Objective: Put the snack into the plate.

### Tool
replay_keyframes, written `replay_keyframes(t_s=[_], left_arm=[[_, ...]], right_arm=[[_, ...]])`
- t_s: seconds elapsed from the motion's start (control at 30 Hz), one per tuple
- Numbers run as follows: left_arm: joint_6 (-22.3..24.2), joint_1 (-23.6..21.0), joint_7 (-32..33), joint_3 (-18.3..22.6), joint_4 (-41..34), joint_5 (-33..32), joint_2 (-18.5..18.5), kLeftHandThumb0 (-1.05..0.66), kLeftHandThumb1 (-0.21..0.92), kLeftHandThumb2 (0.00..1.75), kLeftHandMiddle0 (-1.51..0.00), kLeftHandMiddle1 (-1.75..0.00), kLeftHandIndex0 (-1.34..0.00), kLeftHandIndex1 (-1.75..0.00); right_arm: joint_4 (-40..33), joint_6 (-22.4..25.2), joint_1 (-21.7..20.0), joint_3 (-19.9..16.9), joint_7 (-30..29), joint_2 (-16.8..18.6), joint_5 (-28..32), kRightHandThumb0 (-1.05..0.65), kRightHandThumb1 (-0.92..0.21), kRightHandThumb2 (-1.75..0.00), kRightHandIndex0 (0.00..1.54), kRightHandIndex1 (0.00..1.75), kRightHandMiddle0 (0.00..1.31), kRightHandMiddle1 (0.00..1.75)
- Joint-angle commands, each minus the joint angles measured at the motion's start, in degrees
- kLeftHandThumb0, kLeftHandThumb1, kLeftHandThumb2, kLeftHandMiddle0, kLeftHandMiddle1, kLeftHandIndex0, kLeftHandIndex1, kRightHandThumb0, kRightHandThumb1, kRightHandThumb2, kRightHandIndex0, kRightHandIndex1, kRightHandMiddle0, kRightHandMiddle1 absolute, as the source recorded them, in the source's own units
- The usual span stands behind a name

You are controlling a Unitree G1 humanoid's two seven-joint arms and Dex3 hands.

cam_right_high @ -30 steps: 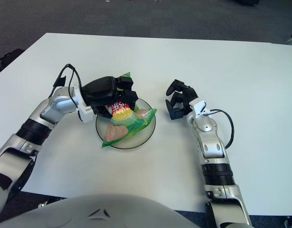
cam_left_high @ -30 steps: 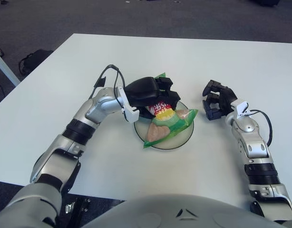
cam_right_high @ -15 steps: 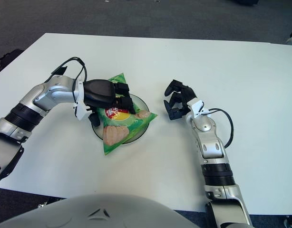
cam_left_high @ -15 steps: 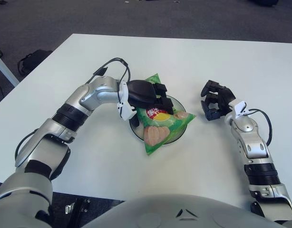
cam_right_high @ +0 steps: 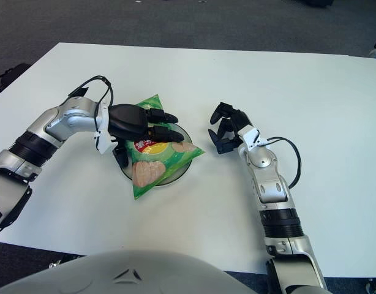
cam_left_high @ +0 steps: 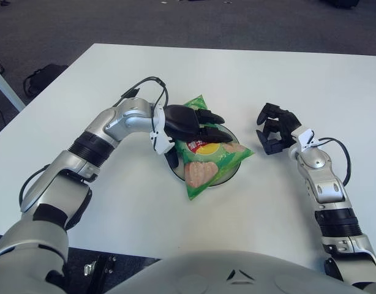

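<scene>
- your left hand (cam_left_high: pixel 191 124) hovers over the snack bag (cam_left_high: pixel 206 156), fingers spread and gripping nothing; the bag lies across the plate (cam_left_high: pixel 236 173), its lower corner hanging past the near rim onto the table (cam_left_high: pixel 176 73).
- your right hand (cam_left_high: pixel 275 128) shows to the right of the plate, fingers curled around nothing.
- risk: pull the left hand back low and a finger may catch the bag's top edge and drag it off; the overhanging corner could also tip it out.
- since half a second ago, the fingers have opened off the bag; the bag has barely shifted.
</scene>
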Motion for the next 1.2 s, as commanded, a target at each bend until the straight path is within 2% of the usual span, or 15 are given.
replay_keyframes(t_s=[0.0,0.13,0.3,0.5,0.67,0.83,1.17], left_arm=[[-0.07,-0.65,-1.74,-0.85,0.94,-0.69,0.31,-1.05,0.86,0.23,0.00,0.00,0.00,0.00],[2.23,-0.84,-5.26,-1.43,1.02,-4.40,0.63,-1.05,0.84,0.20,0.00,0.00,0.00,0.00],[5.25,-0.50,-10.24,-0.75,1.51,-12.48,1.23,-1.05,0.81,0.17,0.00,0.00,0.00,0.00],[6.62,0.59,-11.81,1.07,2.19,-17.25,0.44,-1.05,0.83,0.17,0.00,0.00,0.00,0.00],[9.89,2.89,-12.33,3.43,1.44,-23.35,-0.76,-1.05,0.84,0.17,0.00,0.00,0.00,0.00],[14.60,4.24,-16.22,6.95,-1.61,-32.86,0.14,-1.04,0.86,0.17,0.00,0.00,0.00,0.00],[15.99,4.48,-20.78,11.79,1.67,-38.93,-2.90,-1.05,0.92,0.28,0.00,0.00,0.00,0.00]], right_arm=[[4.74,3.89,3.52,2.20,1.96,0.09,-1.38,-0.01,-0.21,-1.37,0.77,1.50,0.51,1.75],[5.52,3.40,3.16,2.24,2.17,0.24,-1.27,-0.01,-0.20,-1.40,0.76,1.56,0.50,1.75],[6.55,3.02,2.68,2.21,2.27,0.40,-1.30,-0.01,-0.19,-1.46,0.73,1.67,0.48,1.75],[7.44,3.11,2.01,2.68,2.43,0.10,-1.77,-0.01,-0.23,-1.39,0.72,1.62,0.46,1.75],[8.67,3.64,0.98,3.27,3.00,-0.24,-2.09,-0.01,-0.24,-1.36,0.74,1.57,0.46,1.75],[10.40,2.79,0.11,3.96,3.58,-0.83,-2.64,-0.01,-0.22,-1.39,0.74,1.60,0.46,1.75],[12.05,-0.98,0.05,4.60,2.76,-1.15,-4.23,-0.01,-0.23,-1.41,0.73,1.65,0.43,1.75]])
